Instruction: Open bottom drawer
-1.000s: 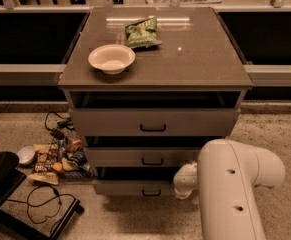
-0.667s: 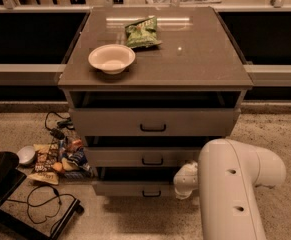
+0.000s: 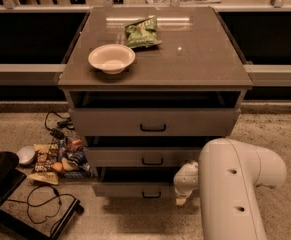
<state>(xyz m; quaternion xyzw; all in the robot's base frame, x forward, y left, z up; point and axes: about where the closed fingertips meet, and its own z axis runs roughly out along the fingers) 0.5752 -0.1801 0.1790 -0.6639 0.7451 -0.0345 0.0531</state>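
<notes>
Beside bottom drawer (image 3: 130, 189), seemingly rounded claw (image 3: 181, 199)

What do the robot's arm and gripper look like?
The arm is a thick, smooth white tube with a rounded bend and two small dark holes down its side. No cables or markings show. The gripper, white and rounded with a paler tip, is at the right end of the bottom drawer.
</notes>
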